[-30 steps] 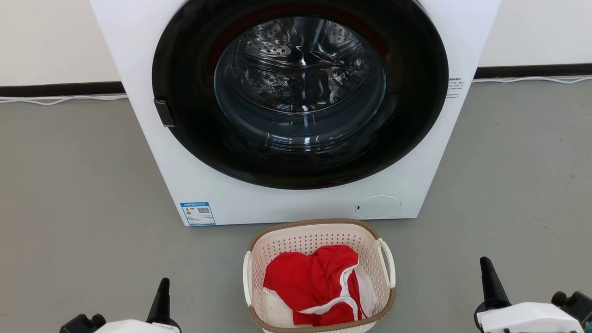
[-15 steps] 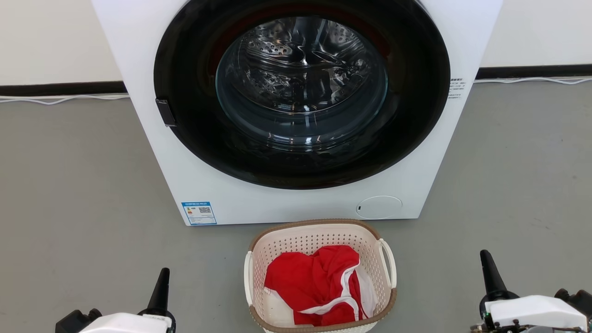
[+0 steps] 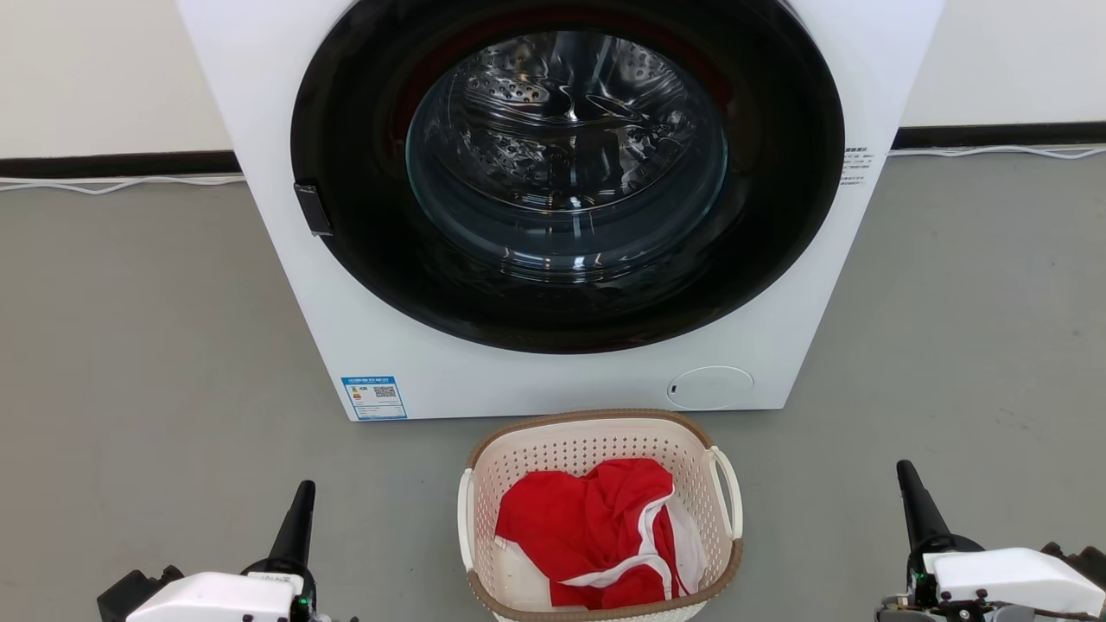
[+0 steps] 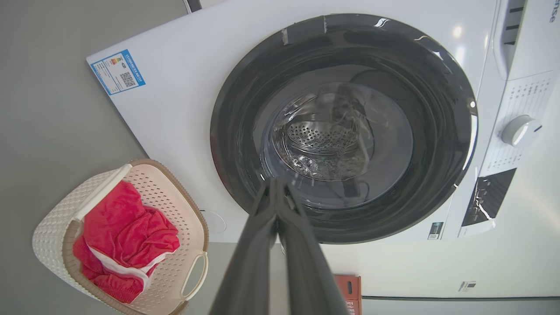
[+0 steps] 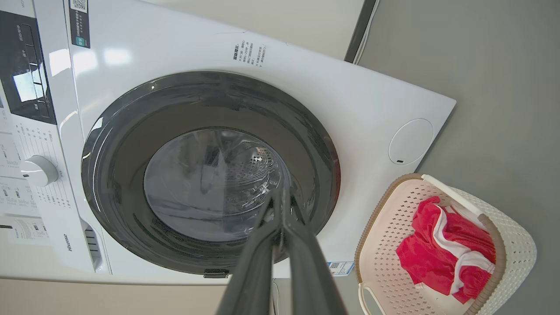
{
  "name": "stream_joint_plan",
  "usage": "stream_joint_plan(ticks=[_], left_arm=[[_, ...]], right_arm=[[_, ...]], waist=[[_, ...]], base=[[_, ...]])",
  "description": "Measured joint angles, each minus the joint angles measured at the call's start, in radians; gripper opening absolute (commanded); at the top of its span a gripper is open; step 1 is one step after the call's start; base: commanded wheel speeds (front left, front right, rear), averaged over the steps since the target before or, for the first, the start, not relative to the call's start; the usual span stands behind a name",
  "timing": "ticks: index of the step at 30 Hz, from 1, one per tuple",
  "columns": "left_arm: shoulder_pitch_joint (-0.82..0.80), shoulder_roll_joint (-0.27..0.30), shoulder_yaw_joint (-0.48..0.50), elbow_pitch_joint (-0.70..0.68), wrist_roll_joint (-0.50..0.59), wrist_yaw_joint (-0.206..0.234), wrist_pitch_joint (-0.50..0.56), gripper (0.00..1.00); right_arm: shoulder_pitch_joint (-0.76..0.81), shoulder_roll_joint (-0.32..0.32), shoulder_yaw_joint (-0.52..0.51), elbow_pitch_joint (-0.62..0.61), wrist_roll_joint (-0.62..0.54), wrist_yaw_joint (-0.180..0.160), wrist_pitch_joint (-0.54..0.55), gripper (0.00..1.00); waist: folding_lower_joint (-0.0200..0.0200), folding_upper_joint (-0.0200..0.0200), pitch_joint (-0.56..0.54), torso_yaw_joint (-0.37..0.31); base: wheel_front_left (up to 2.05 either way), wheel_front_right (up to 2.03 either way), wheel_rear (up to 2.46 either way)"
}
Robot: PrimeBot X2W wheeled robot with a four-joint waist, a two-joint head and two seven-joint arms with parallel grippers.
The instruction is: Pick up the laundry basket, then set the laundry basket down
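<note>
Left tool [image 3: 302, 494]: low at the near left, white wrist beneath it, fingers pointing far and clenched together on nothing; well apart from the basket.
Right tool [image 3: 907, 477]: near right, same pose, fingertips pressed closed in its wrist view [image 5: 280, 196], nothing held.
Laundry basket [image 3: 596, 417]: on the grey floor [image 3: 130, 345], between the two tools, just in front of the washer; a red garment [image 3: 587, 527] with white trim lies inside.
Washing machine [image 3: 553, 384]: far, round dark door [image 3: 566, 147] closed.
Change: both tools have crept slightly farther forward than a second ago; the basket has stayed put.
</note>
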Motion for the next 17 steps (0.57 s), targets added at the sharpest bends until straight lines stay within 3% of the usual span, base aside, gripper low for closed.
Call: stream_joint_plan(ticks=[17], left_arm=[[-0.019, 0.001, 0.017, -0.011, -0.152, -0.033, 0.049, 0.00]], right_arm=[[-0.020, -0.001, -0.004, -0.014, 0.201, -0.002, 0.047, 0.00]], waist=[[0.0000, 0.0000, 0.000, 0.005]], base=[[0.00, 0.00, 0.00]])
